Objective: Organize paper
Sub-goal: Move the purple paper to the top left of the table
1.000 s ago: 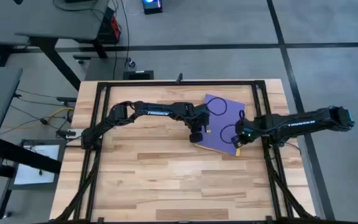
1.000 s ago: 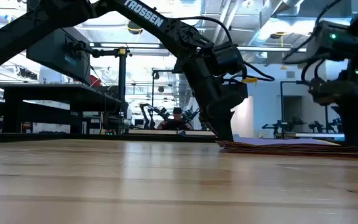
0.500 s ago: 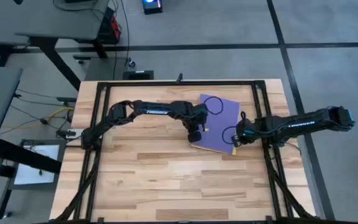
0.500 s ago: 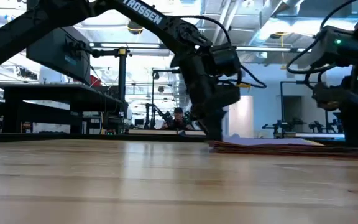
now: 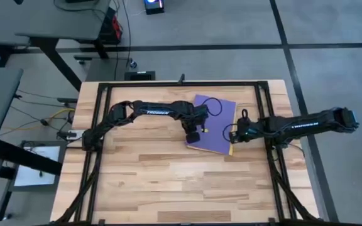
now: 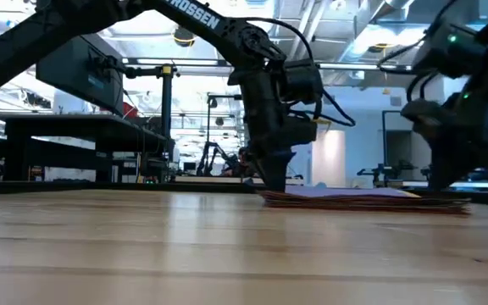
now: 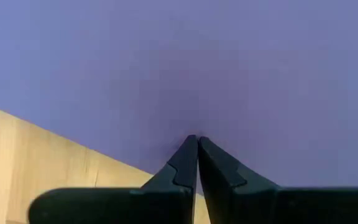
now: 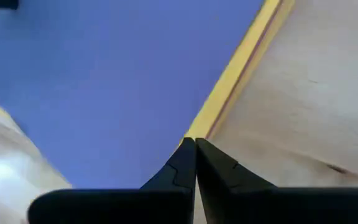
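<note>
The paper [image 5: 213, 122] lay as a flat stack, purple sheet on top, at about one o'clock from the centre of the table [image 5: 168, 182], its long axis running roughly from twelve to six o'clock. The left gripper [image 5: 193, 133] pressed down at the stack's nine o'clock edge, fingers closed tip to tip and holding nothing. The right gripper [image 5: 232, 135] stood at the four o'clock edge, likewise closed and empty. The stack thus sat squeezed between the two, each arm about equally near. Any squaring push would probably run across the short axis. The right wrist view showed a yellow sheet [image 8: 241, 74] peeking out from under the purple; the left wrist view showed only purple.
</note>
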Robot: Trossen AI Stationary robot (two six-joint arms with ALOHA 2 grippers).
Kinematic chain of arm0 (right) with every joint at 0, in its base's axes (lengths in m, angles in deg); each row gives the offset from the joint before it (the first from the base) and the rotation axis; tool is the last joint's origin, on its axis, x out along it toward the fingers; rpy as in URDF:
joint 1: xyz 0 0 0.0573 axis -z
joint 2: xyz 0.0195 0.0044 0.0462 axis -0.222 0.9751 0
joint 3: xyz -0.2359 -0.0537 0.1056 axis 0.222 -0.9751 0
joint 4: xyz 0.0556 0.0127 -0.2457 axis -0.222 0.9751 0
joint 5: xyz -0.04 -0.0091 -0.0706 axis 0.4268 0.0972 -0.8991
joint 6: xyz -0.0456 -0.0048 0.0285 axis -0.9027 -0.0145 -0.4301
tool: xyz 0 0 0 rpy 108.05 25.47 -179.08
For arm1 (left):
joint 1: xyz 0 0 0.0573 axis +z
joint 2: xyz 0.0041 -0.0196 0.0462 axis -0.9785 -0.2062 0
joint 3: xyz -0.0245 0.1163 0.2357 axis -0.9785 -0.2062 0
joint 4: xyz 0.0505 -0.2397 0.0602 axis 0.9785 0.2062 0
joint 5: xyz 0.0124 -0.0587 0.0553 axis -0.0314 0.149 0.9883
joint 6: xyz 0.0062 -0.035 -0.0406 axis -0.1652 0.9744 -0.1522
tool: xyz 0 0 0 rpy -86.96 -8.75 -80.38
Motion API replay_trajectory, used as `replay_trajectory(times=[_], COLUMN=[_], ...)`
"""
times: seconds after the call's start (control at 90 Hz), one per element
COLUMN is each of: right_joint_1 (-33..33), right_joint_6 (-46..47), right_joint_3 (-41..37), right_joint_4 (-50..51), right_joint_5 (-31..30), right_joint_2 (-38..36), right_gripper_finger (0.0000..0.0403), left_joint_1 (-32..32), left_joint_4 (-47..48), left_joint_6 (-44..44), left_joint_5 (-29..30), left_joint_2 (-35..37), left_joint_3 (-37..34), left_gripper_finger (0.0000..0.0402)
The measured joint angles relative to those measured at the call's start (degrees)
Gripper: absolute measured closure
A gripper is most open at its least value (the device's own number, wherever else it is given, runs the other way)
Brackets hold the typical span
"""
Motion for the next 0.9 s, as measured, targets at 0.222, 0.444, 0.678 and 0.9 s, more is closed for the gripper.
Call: replay_trajectory(times=[0.222,0.444,0.678,0.9], right_joint_1=[0.1,0.1,-0.4,-0.4], right_joint_6=[1.6,1.2,-0.3,-1.4], right_joint_3=[-0.9,-0.5,-0.4,-0.4], right_joint_4=[-5.1,-5.4,-3.4,-1.9], right_joint_5=[-0.3,-0.6,-0.8,-0.6], right_joint_2=[5.8,9.7,11.0,11.0], right_gripper_finger=[0.0403,0.0403,0.0403,0.0403], left_joint_1=[0.0,0.0,0.0,0.0], left_joint_4=[-0.5,-0.6,5.6,12.7], left_joint_6=[-0.6,-0.7,-2.3,-2.5], left_joint_5=[0.0,0.0,1.0,4.1], left_joint_2=[0.0,0.0,-0.1,0.1], left_joint_3=[0.0,0.0,0.0,-0.7], left_gripper_finger=[0.0402,0.0402,0.0402,0.0402])
